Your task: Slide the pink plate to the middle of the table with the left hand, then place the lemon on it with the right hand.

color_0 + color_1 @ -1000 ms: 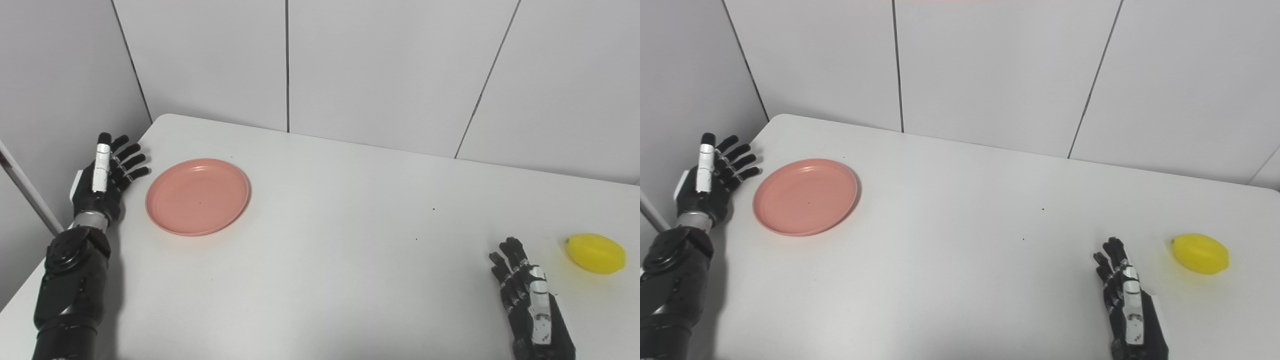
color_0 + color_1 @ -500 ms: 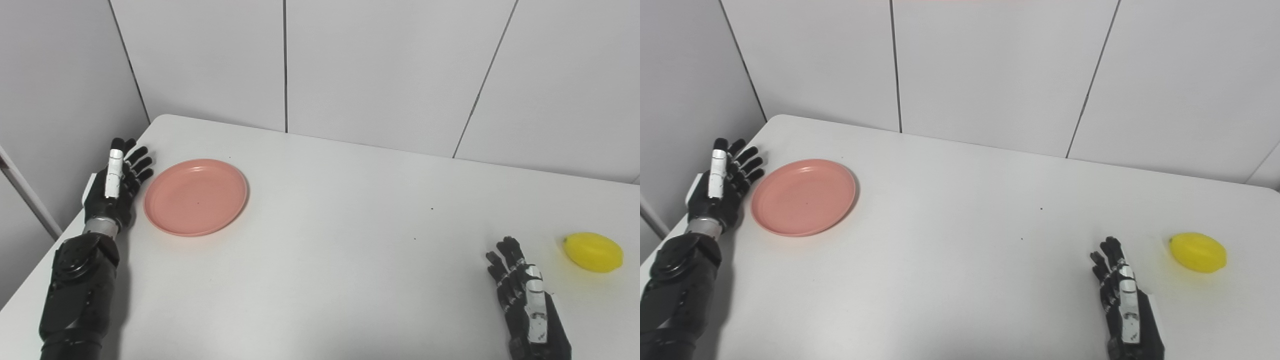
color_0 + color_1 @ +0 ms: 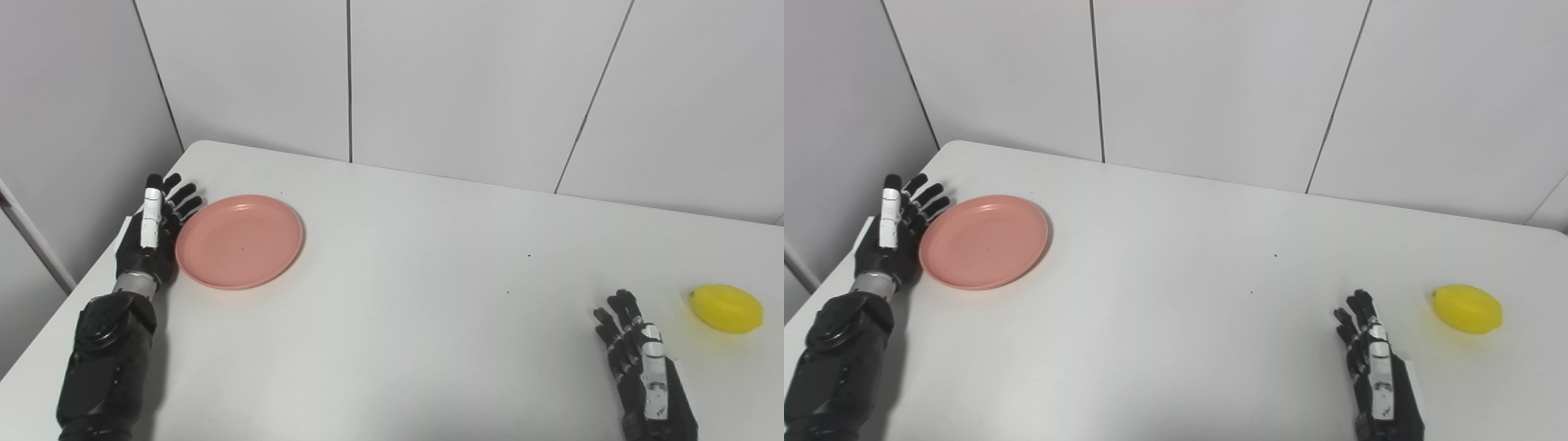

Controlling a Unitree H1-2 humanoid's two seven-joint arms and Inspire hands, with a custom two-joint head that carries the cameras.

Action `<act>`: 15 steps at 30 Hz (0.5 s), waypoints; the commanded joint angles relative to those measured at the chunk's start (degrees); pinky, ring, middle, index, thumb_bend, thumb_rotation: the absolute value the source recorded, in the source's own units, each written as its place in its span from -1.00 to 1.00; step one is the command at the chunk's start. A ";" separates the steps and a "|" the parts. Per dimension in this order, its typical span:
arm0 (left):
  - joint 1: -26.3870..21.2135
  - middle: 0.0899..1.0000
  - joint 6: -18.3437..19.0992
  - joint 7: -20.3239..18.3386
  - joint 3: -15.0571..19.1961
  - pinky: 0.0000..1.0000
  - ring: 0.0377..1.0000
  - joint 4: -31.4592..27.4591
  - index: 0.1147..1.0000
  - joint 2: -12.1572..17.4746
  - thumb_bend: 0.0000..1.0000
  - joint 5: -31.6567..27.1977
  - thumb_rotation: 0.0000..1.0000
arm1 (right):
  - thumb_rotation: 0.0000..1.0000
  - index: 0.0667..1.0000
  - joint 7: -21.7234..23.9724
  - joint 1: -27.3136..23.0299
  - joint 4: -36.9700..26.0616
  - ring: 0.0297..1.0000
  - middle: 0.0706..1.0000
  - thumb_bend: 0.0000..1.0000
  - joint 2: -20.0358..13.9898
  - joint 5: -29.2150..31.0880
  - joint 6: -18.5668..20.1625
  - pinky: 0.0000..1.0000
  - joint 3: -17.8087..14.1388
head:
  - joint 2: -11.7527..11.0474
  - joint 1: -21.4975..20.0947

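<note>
The pink plate [image 3: 239,241] lies flat near the table's left side. My left hand [image 3: 151,229] stands open on its edge right beside the plate's left rim, fingers stretched toward the far side; whether it touches the rim I cannot tell. The yellow lemon [image 3: 727,309] rests near the table's right edge. Open as well, my right hand [image 3: 642,373] lies at the front right, to the left of the lemon and nearer to me, well apart from it.
The white table [image 3: 416,288] ends in a rounded far-left corner, with grey wall panels close behind and to the left. Its left edge runs just behind my left forearm [image 3: 105,361].
My left hand has moved right from off the table's left edge up to the plate's left rim. The plate, lemon and right hand have stayed put; the camera shifted slightly.
</note>
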 commanded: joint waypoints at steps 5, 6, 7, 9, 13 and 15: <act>-0.12 0.75 2.24 0.22 -0.36 0.70 0.73 -3.80 0.76 -0.94 0.91 -0.75 0.69 | 0.97 0.89 0.31 1.18 0.33 0.85 0.91 0.53 0.61 0.17 0.67 0.94 0.86 | 0.09 -0.07; -0.12 0.76 2.33 0.21 -0.38 0.71 0.74 -3.93 0.76 -1.13 0.90 -0.74 0.69 | 0.97 0.89 0.34 1.16 0.39 0.85 0.91 0.53 0.59 0.12 0.54 0.94 0.90 | 0.11 -0.08; -0.13 0.75 2.41 0.22 -0.38 0.71 0.74 -4.00 0.76 -1.25 0.89 -0.75 0.70 | 0.97 0.89 0.37 1.15 0.44 0.85 0.91 0.53 0.57 0.08 0.42 0.94 0.92 | 0.11 -0.08; -0.17 0.75 2.93 0.58 -0.61 0.71 0.74 -4.72 0.75 -1.71 0.88 -0.64 0.71 | 0.97 0.89 0.29 1.18 0.34 0.85 0.91 0.53 0.67 0.15 0.52 0.94 0.92 | 0.13 -0.14; -0.28 0.74 3.67 0.96 -1.01 0.72 0.73 -5.56 0.74 -2.31 0.94 -0.64 0.68 | 0.97 0.88 0.08 1.20 0.12 0.85 0.90 0.53 0.75 0.09 0.76 0.92 1.01 | 0.24 -0.17; -0.26 0.73 4.14 1.27 -1.16 0.71 0.72 -6.16 0.74 -2.63 0.97 -0.57 0.67 | 0.97 0.88 0.04 1.23 -0.09 0.85 0.90 0.54 0.77 0.13 1.04 0.93 1.09 | 0.21 -0.23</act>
